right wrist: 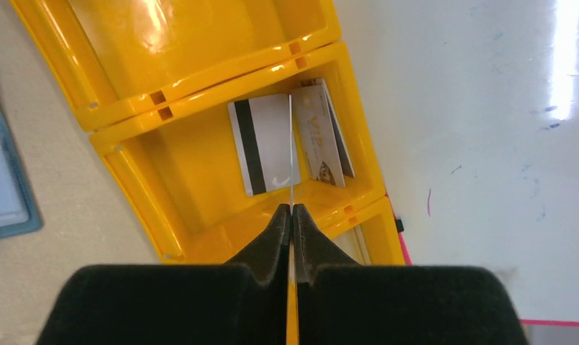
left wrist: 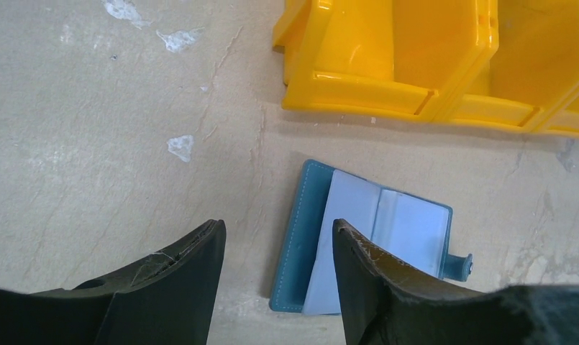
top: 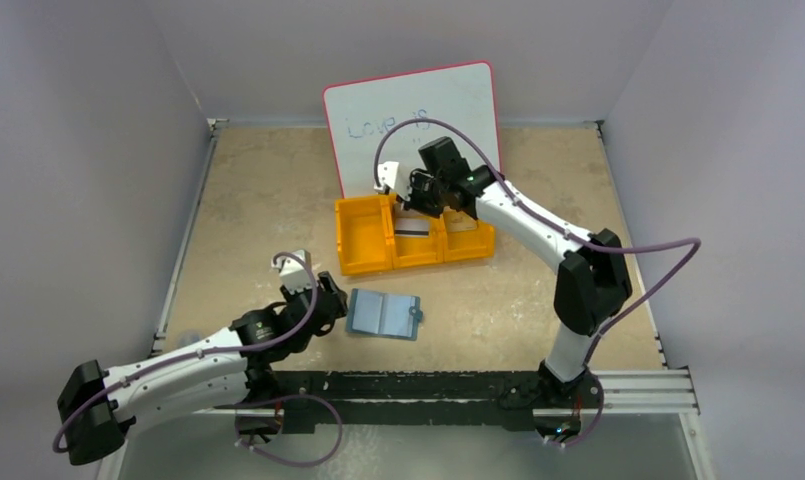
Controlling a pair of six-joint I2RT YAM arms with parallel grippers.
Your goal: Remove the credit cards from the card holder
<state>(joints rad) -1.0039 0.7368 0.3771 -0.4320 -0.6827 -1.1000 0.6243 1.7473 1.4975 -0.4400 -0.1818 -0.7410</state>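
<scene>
Left wrist view: the left gripper (left wrist: 279, 231) hovers with fingers spread and empty just beside the small teal-blue bifold card holder (left wrist: 394, 215), which lies open on the tan table (left wrist: 92, 108). Farther off, the right gripper (right wrist: 291, 210) is clenched on a thin credit card (right wrist: 290, 144), seen edge-on above the middle compartment of the orange plastic bin (right wrist: 185, 180), where a silver-grey striped card (right wrist: 265, 144) and a tan card (right wrist: 318, 140) already lie. Most of the task seems done; whether the holder hides more cards, I cannot tell.

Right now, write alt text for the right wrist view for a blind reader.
The right claw, shut on a thin card seen edge-on, hangs over the middle compartment of a yellow-orange plastic bin, where a silver stripe-backed card and a tan printed card lie. A white board fills the right side; a teal wallet corner shows left.
</scene>
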